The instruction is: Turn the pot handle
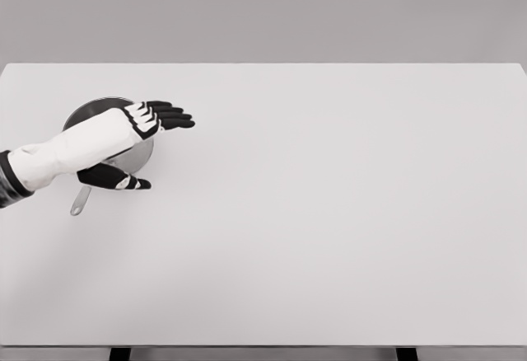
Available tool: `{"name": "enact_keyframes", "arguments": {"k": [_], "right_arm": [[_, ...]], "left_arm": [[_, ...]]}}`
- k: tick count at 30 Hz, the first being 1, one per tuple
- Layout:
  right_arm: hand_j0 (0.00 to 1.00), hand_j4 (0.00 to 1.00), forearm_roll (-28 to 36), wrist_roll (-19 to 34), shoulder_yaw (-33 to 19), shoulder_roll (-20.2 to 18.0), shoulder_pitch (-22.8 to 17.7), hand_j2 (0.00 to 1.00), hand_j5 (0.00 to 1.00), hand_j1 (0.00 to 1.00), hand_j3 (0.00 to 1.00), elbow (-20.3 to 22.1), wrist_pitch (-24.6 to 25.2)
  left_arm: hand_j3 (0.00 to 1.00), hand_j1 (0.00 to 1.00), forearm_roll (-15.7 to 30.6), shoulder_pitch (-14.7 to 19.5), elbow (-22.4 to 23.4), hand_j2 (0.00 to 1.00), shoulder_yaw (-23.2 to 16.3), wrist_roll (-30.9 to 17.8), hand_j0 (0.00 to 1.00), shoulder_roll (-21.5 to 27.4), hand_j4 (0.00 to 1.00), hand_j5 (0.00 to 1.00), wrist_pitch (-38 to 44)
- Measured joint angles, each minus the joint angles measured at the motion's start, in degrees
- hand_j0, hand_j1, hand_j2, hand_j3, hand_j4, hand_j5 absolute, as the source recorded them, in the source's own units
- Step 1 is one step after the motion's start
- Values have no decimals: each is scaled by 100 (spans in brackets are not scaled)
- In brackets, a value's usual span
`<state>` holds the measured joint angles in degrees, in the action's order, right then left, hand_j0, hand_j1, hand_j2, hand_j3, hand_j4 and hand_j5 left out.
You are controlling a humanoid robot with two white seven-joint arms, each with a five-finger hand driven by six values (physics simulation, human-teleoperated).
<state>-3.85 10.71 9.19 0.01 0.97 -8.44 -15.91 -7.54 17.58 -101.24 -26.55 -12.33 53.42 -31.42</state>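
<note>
1. Your pot [92,114] sits on the far left part of the table [329,213], a round dark grey vessel seen from above, and most of it is covered by the arm.
2. Its handle [80,202] sticks out toward the near side, a slim light grey bar angled a little to the left, with its tip resting clear of the hand.
3. You have the left hand [136,134] lying across the top of the pot; its arm comes in from the left edge in a white sleeve.
4. The fingers [171,115] are stretched out straight and lie side by side, pointing right past the pot's rim, clamped on nothing.
5. The thumb [123,181] reaches toward the near side, apart from the rest, just to the right of the handle's base; you cannot tell whether it touches the handle.
6. The table is plain white, and a grey wall [263,15] stands behind its far edge.
</note>
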Motion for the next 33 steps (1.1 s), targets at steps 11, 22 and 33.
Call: {"name": "enact_keyframes", "arguments": {"k": [11, 22, 33], "right_arm": [[100, 100, 0, 0, 2, 0, 0, 100, 100, 100, 100, 0, 0], [100, 100, 0, 0, 2, 0, 0, 100, 100, 100, 100, 0, 0], [100, 100, 0, 0, 1, 0, 0, 100, 100, 100, 100, 0, 0]], "left_arm": [[100, 100, -386, -106, 7, 100, 111, -1, 100, 41, 100, 100, 142], [100, 100, -961, -431, 9, 100, 373, -18, 100, 86, 100, 100, 298], [100, 100, -1122, -607, 9, 100, 624, -23, 100, 302, 100, 100, 317]]}}
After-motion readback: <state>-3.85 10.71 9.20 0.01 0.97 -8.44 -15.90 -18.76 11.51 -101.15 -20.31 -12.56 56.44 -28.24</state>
